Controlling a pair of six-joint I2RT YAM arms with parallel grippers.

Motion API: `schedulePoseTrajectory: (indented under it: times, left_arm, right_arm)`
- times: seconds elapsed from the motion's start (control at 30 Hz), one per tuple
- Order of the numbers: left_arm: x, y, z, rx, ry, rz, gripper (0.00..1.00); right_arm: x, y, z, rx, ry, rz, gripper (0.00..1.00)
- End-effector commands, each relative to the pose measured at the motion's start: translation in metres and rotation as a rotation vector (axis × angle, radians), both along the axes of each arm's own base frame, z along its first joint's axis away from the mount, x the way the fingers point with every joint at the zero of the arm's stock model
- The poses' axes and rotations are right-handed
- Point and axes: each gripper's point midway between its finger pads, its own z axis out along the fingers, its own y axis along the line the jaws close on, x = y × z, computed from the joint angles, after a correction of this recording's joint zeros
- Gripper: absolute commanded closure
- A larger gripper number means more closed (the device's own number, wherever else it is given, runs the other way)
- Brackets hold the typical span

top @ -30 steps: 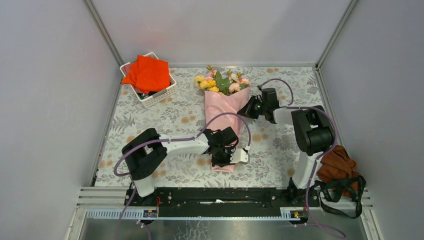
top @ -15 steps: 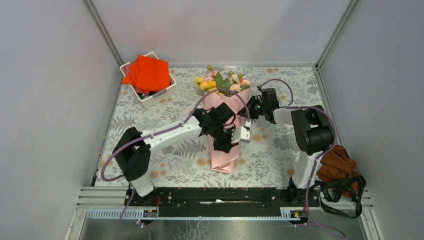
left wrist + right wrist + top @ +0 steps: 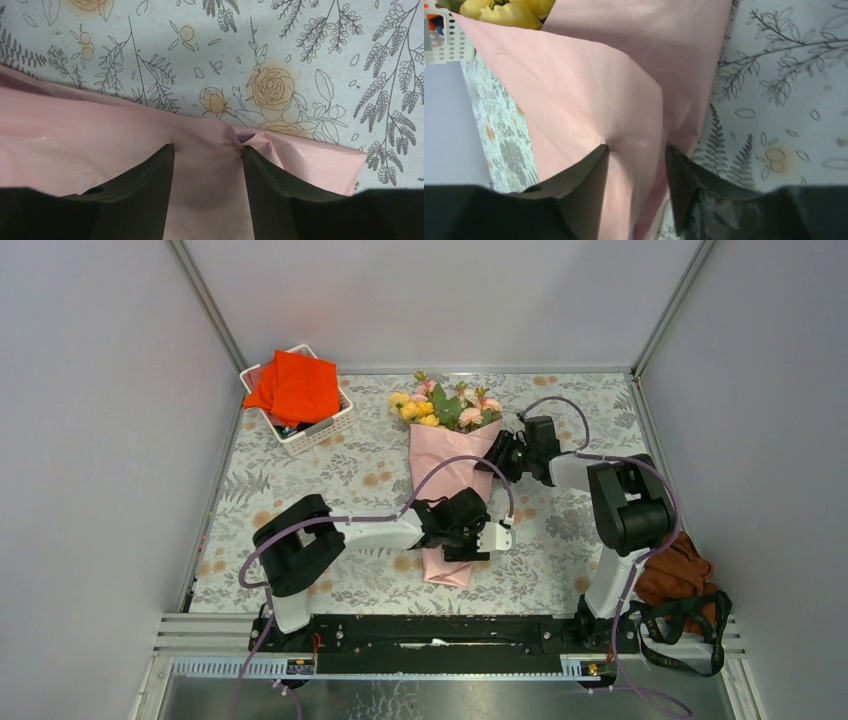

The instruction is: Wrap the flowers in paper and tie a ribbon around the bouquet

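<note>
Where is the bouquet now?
In the top view, the bouquet lies mid-table, blooms toward the far wall; the left gripper is over its narrow end, the right gripper by its wide end.

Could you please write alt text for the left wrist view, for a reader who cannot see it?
The left pincer hangs open over the pale pink paper, its two dark fingers apart with creased paper showing between them. Beyond lies a floral-printed tablecloth.
</note>
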Motion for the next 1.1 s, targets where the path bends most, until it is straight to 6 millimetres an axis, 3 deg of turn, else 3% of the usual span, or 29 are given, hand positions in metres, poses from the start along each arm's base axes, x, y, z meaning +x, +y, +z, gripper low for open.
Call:
schedulePoseTrajectory:
  times: [0.0, 0.07, 0.17, 0.33, 0.5, 0.57, 0.63, 0.7, 0.8, 0.83, 0.97, 1.0, 1.07]
  left_arm:
    - [0.008, 0.004, -0.019, 0.021, -0.050, -0.007, 0.41]
    - [0.001, 0.009, -0.025, 0.032, -0.026, -0.023, 0.41]
    - [-0.008, 0.013, -0.030, 0.044, -0.005, -0.047, 0.40]
    - [-0.010, 0.017, -0.035, 0.067, 0.002, -0.049, 0.40]
    - [-0.011, 0.017, -0.037, 0.070, 0.006, -0.045, 0.38]
    - [-0.011, 0.018, -0.037, 0.072, 0.007, -0.046, 0.38]
    - [-0.011, 0.019, -0.037, 0.075, 0.006, -0.044, 0.38]
    - [-0.012, 0.020, -0.037, 0.076, 0.005, -0.044, 0.38]
    - [-0.013, 0.022, -0.039, 0.080, 0.011, -0.043, 0.38]
    - [-0.013, 0.022, -0.040, 0.082, 0.012, -0.044, 0.38]
    - [-0.015, 0.024, -0.043, 0.091, 0.022, -0.043, 0.38]
    - [-0.016, 0.023, -0.043, 0.089, 0.024, -0.043, 0.38]
    - [-0.016, 0.024, -0.043, 0.089, 0.028, -0.044, 0.38]
  right_arm:
    - [-0.001, -0.027, 0.033, -0.126, -0.068, -0.030, 0.36]
    - [-0.011, -0.039, 0.032, -0.150, -0.053, -0.053, 0.19]
    - [-0.030, -0.042, 0.027, -0.131, -0.014, -0.031, 0.04]
    - [-0.042, -0.029, 0.020, -0.068, 0.013, 0.047, 0.01]
    - [-0.031, -0.013, 0.007, 0.020, 0.041, 0.067, 0.00]
    - [-0.027, -0.006, 0.000, 0.046, 0.062, 0.073, 0.04]
    - [-0.024, -0.004, -0.006, 0.060, 0.069, 0.069, 0.14]
    - [-0.023, -0.003, -0.007, 0.068, 0.062, 0.066, 0.36]
    - [-0.021, -0.005, -0.006, 0.051, 0.054, 0.056, 0.79]
    - [-0.020, -0.008, -0.004, 0.037, 0.048, 0.052, 0.86]
    - [-0.018, -0.017, 0.004, -0.030, 0.035, 0.043, 0.89]
    - [-0.017, -0.021, 0.006, -0.056, 0.034, 0.030, 0.82]
    - [-0.016, -0.034, 0.011, -0.123, 0.037, -0.008, 0.55]
